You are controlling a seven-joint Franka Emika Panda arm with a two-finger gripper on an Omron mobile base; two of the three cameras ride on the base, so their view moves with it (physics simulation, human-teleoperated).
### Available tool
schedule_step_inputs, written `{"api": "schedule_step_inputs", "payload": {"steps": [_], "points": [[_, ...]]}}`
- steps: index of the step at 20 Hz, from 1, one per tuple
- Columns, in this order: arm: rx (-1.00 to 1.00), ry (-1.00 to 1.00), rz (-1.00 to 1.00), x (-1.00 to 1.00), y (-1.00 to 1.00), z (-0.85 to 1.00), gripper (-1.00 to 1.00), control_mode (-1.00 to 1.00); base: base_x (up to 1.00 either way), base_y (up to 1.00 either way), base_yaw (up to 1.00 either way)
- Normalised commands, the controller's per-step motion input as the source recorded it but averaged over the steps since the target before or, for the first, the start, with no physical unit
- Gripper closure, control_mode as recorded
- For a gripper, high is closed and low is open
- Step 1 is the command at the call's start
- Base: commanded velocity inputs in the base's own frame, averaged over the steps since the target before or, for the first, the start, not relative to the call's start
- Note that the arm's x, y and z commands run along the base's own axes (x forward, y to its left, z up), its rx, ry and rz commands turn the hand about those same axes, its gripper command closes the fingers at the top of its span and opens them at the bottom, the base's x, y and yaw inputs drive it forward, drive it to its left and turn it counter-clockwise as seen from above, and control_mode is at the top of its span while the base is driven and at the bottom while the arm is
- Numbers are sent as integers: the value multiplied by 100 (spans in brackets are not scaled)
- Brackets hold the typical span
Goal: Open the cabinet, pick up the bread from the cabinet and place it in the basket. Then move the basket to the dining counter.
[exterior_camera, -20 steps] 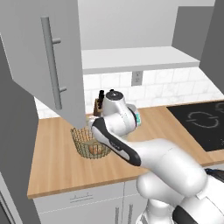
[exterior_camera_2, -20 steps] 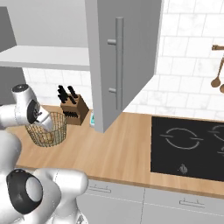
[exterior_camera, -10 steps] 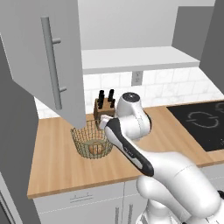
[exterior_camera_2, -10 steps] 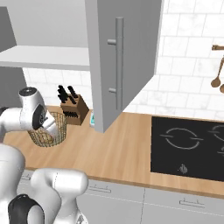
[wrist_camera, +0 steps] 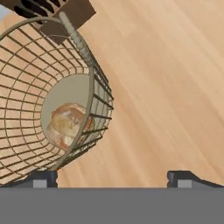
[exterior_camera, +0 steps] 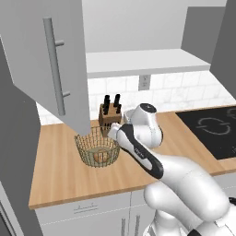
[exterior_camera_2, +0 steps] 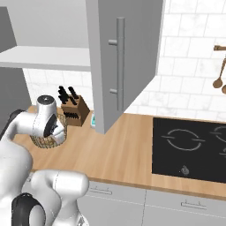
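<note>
Cabinet (exterior_camera: 50, 69) doors hang open, flat grey, above my pale wood counter (exterior_camera: 55, 170). On it the basket (exterior_camera: 97, 150), round tan wire mesh with a solid base, holds the lumpy golden bread (wrist_camera: 68, 124). My claw (wrist_camera: 111, 177) is wide open and empty beside its right rim; I should straddle that thin wire rim squarely before closing.

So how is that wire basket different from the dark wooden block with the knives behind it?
The basket is round, open-topped see-through tan wire; the knife block is a solid, dark brown, boxy piece. The basket holds a golden-brown bread on its flat base; the knife block holds black-handled knives sticking out of its top. The basket looks wider and lower, the knife block narrower. Both stand on the same wood counter.
</note>
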Motion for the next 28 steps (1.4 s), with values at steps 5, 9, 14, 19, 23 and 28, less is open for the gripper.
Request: {"api": "schedule_step_inputs", "payload": {"steps": [5,9,14,19,23,28], "points": [[0,13,0,41,11,-15,-100,-100,0,0,0],[0,11,0,31,14,-16,-100,-100,0,0,0],[0,9,0,15,17,-26,-100,-100,0,0,0],[0,9,0,8,10,-44,-100,-100,0,0,0],[0,7,0,16,12,-42,-100,-100,0,0,0],[0,11,0,18,43,-62,100,-100,0,0,0]]}}
